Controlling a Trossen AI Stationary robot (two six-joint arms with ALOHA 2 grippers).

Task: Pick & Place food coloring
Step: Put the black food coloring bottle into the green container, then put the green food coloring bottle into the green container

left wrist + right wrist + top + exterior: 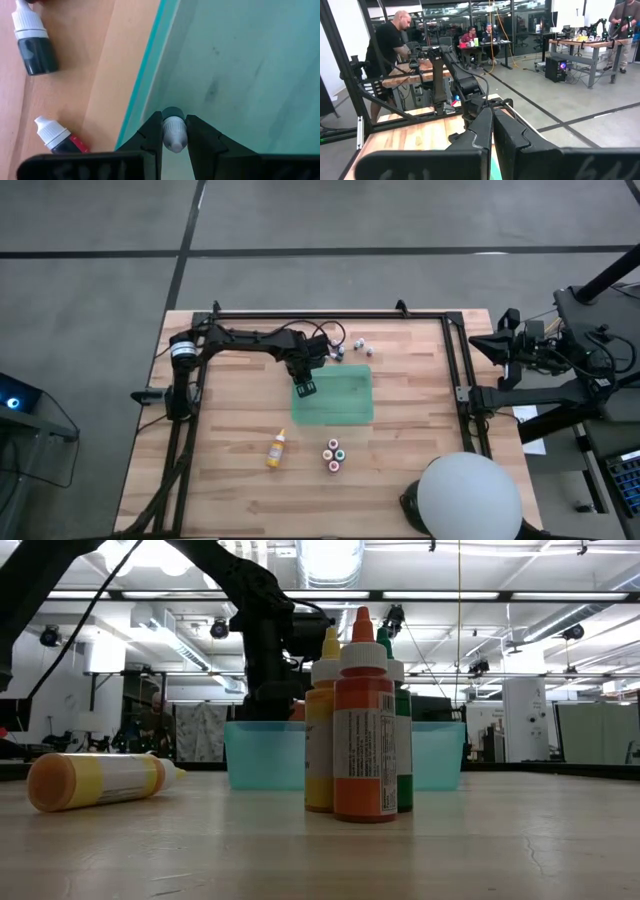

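My left gripper [305,388] reaches down over the left part of the teal-green tray [345,405] and is shut on a tiny pale-capped bottle [173,131]. Two tiny bottles, one black [34,45] and one red [59,142], lie on the wood beside the tray. More tiny bottles [362,347] lie at the tray's far edge. A cluster of colour-topped bottles [334,455] stands upright near the table's front. The yellow-orange dropper bottle [276,450] lies on its side to their left. My right gripper [492,137] is shut and empty, off the table's right side. My left gripper pinches the tiny bottle by its pale cap [174,136] between its two fingers. The fingers come from above, pointing down. The cap points up toward the wrist, with the dark body below it over the tray's floor. Whether the bottle's base touches the tray, I cannot tell.
A black frame [330,313] runs along the table's far, left and right sides. A white dome [468,495] sits at the front right corner. In the low view the tray [435,755] has low walls. People stand in the room beyond the table.
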